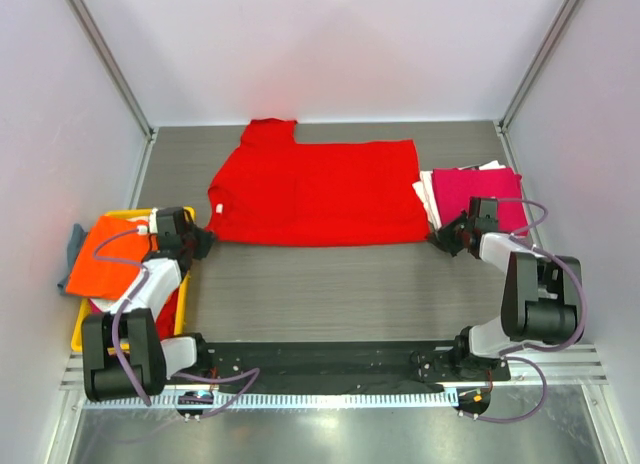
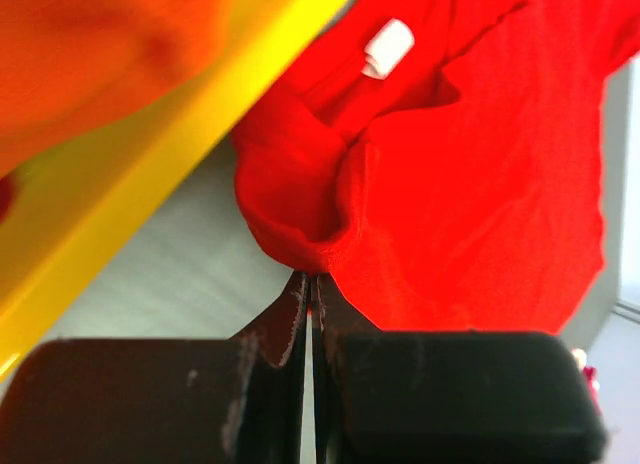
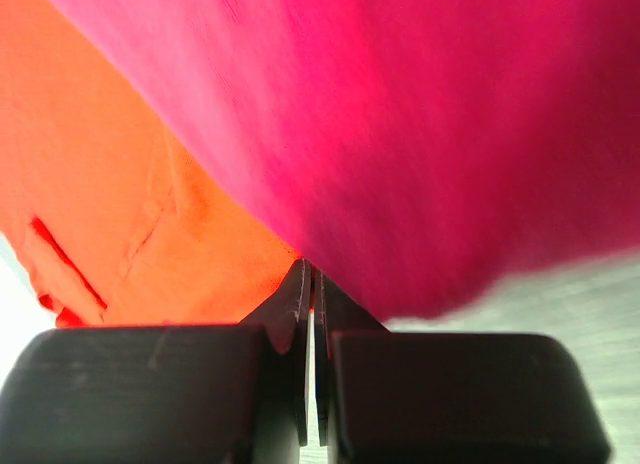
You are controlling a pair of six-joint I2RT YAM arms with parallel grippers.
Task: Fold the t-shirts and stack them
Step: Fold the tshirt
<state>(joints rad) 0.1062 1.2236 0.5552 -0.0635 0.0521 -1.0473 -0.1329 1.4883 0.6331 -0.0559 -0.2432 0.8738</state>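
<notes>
Top external view shows the red t-shirt spread flat on the surface, with the left gripper and right gripper both closed tight at its near corners; this light, limp cotton is probably best pinched at those corners.

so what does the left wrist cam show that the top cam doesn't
Only the left wrist view: up close, the left gripper shut on a bunched edge of the red t-shirt. Only the top view: the magenta t-shirt lying on a white t-shirt at the right, with the right gripper beside them. Both: the red t-shirt with its white label, the yellow crate and the orange t-shirt.
</notes>
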